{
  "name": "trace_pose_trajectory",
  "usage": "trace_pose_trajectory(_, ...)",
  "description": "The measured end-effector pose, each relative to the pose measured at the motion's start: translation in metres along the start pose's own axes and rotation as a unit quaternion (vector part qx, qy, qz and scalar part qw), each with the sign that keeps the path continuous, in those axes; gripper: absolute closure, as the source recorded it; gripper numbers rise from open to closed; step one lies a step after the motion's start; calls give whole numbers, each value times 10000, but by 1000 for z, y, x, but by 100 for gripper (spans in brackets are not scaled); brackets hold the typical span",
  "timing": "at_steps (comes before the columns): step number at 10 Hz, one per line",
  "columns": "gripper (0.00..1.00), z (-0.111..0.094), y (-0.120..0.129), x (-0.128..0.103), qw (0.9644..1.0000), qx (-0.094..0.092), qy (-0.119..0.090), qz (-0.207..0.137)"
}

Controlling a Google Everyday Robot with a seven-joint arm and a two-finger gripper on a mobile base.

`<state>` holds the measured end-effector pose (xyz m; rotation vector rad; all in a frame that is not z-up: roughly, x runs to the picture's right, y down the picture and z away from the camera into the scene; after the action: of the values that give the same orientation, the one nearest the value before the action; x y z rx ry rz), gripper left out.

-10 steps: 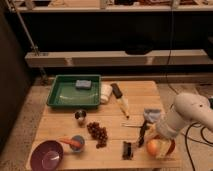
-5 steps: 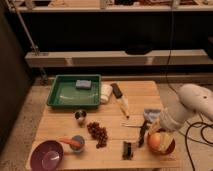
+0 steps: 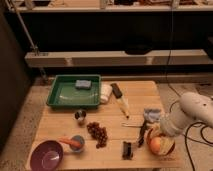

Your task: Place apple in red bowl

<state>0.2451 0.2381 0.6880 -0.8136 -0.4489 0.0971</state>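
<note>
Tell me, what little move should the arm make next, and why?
Probably open the tool and lift away: the round yellow-orange apple already sits inside the glossy orange-red bowl at the wooden table's right front corner, and the shut tool is right over it.

A lab or workshop: wooden table [image 3: 60,120] on concrete floor, metal shelving [image 3: 115,57] behind (cables trailing).

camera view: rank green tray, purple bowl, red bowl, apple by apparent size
1. green tray
2. purple bowl, red bowl: look alike; the red one is partly covered, unsure
3. apple, inside the red bowl

Gripper shut, by the apple.
</note>
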Motion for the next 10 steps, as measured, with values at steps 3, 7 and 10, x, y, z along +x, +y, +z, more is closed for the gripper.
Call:
trace_pose_trajectory(3, 100, 2, -2, 9, 9997, 10, 43, 238)
trace_pose_trajectory(7, 100, 5, -8, 20, 9993, 40, 29, 378)
trace_pose_trajectory(10, 100, 9, -17, 20, 9993, 51, 4, 360)
